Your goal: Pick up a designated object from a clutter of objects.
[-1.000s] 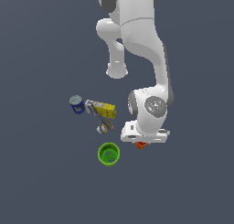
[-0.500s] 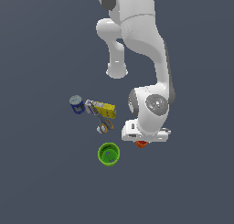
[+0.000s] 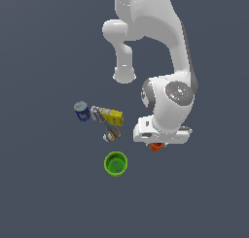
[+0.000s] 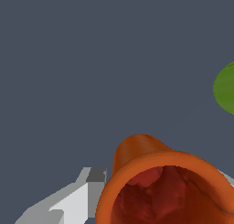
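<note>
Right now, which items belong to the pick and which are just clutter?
In the job:
orange cup
gripper, holding that cup

Lying about:
green cup
blue can
yellow box
scissors

The wrist view shows the orange-red cup (image 4: 151,182) very close to the camera. Its wide mouth faces the lens, and the inside looks dark red and uneven. The body becomes narrower toward its far end. Beside the rim, one light grey finger (image 4: 75,202) of the pincer touches or nearly touches the outer wall of the cup; the other finger is almost hidden behind the rim. At the edge of the picture a part of the green cup (image 4: 226,88) is visible, apart from the orange-red cup. The surface around is plain dark grey.
</note>
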`<state>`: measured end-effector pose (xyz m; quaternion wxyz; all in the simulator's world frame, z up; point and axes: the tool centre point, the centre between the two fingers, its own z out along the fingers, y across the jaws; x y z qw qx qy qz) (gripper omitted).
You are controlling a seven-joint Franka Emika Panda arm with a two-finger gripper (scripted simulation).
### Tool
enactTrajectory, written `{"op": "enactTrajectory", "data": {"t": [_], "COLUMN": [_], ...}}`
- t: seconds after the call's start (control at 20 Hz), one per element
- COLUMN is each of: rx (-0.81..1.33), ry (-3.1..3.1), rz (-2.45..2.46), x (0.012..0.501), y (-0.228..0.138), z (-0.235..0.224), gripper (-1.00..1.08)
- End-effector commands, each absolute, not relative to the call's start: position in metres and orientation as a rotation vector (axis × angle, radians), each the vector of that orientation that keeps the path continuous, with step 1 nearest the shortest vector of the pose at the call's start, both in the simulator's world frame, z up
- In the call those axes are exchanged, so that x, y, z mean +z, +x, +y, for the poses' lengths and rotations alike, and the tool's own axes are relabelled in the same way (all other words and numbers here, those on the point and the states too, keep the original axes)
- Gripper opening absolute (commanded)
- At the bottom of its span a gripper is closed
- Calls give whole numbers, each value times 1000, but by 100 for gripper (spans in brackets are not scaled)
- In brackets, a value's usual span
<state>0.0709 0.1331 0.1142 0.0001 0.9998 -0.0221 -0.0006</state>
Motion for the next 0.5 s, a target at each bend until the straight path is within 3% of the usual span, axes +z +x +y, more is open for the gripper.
{"op": "enactTrajectory", "data": {"t": [0.0, 0.45], "rx": [1, 1], "ry": [3141, 3141], "rz": [-69, -68], "x": [140, 247], "y": [71, 69], "z": [138, 158], "gripper": [-100, -100]}}
